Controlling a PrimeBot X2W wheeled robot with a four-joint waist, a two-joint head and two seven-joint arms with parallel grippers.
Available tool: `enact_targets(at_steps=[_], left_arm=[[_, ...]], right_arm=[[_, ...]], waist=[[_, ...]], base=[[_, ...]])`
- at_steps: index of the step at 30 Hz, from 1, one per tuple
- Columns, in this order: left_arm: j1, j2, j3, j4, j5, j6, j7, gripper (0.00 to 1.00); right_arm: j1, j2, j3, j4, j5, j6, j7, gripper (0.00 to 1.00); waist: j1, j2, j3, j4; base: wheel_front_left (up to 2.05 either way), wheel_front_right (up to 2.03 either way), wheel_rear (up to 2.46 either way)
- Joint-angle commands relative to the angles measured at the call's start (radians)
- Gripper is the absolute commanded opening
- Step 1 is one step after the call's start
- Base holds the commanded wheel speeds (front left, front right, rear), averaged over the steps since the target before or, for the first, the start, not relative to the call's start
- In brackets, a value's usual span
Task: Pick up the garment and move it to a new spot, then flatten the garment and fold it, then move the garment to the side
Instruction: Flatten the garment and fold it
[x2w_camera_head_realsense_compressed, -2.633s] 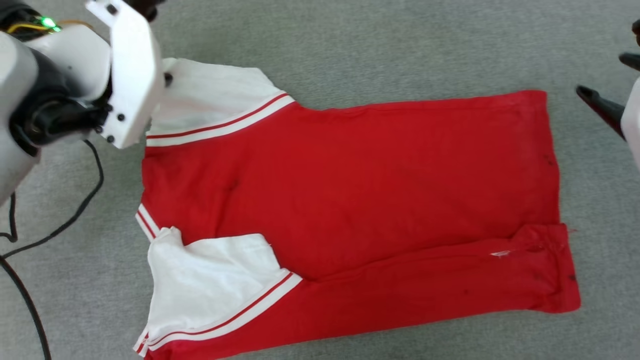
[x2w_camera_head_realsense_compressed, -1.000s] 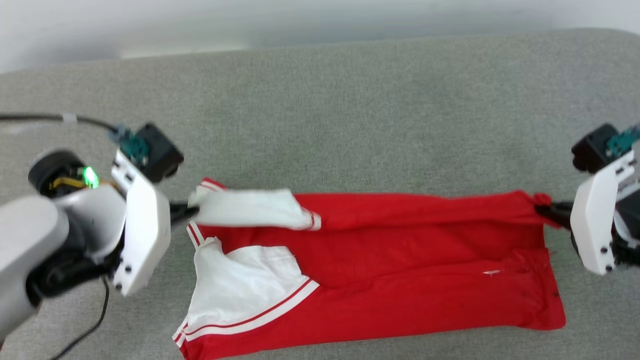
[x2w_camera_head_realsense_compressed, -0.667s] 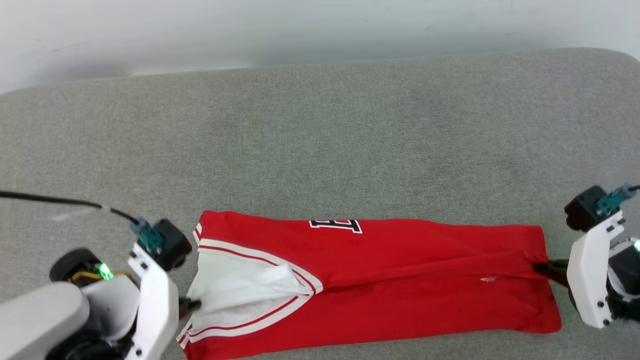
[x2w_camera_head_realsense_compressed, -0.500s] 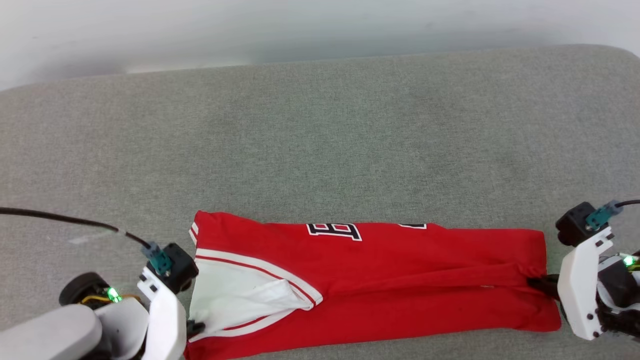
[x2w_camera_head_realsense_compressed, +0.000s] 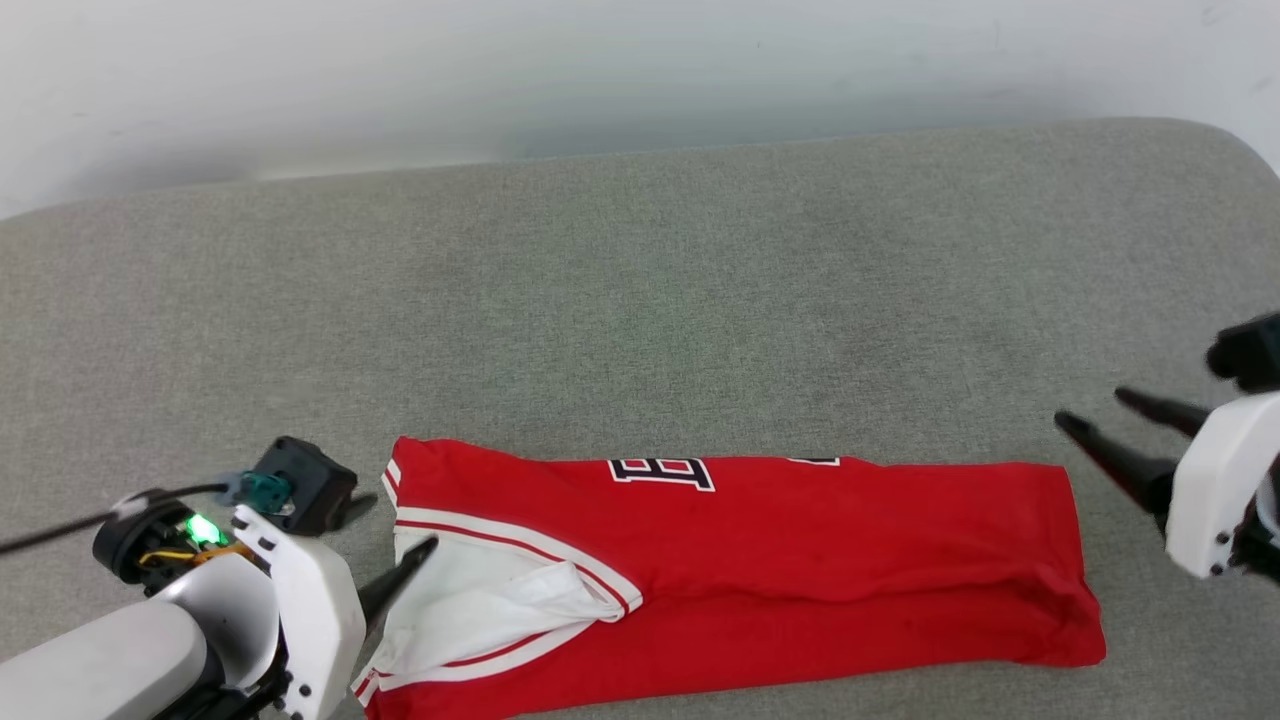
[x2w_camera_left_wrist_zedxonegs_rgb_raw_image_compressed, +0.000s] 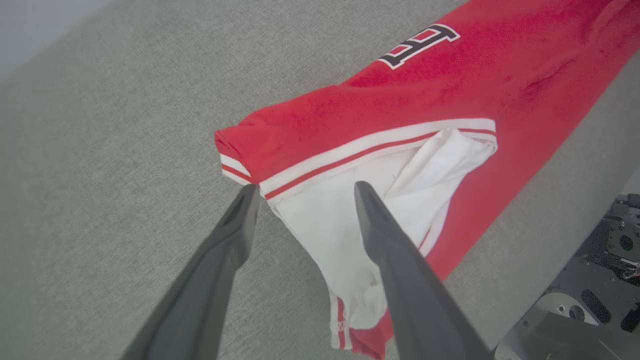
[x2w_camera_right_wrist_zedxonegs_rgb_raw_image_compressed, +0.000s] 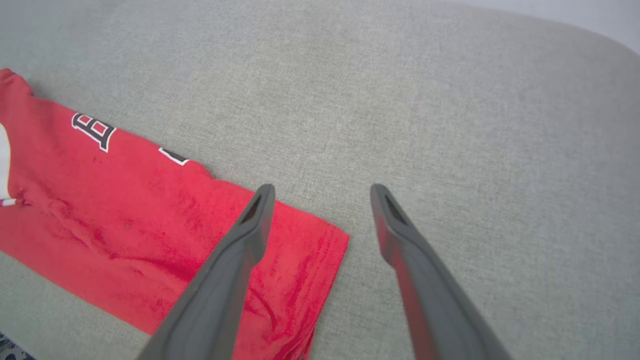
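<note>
Head view: garment now free

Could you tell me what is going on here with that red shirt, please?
A two-armed robot is folding the garment on a grey padded surface. It lies folded lengthwise into a long strip, white sleeve at the robot's left end. The left tool hangs open by that sleeve, the right tool open just off the hem; neither holds anything.

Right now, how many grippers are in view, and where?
2. The left gripper is open over the sleeve end of the shirt; the right gripper is open past its hem, apart from it.
</note>
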Motion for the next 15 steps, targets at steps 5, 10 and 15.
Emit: enact_targets(at_steps=[5,10,15], left_arm=[[0.046,-0.045,0.053,0.043,0.072,0.129,-0.201,1.0],[0.105,-0.091,0.13,0.081,0.096,0.271,-0.398,1.0],[0.175,-0.125,0.225,0.079,0.124,0.378,-0.438,1.0]], right_arm=[[0.068,0.021,-0.12,0.031,-0.028,0.0,-0.071,1.0],[0.162,0.053,-0.225,0.065,-0.008,0.0,-0.076,1.0],[0.222,0.08,-0.28,0.088,0.003,0.0,-0.048,1.0]], waist=[[0.0001,0.0,-0.007,0.007],[0.0001,0.0,-0.006,0.016],[0.0001,0.0,0.001,0.02]], base=[[0.0,0.0,0.0],[0.0,0.0,0.0],[0.0,0.0,0.0]])
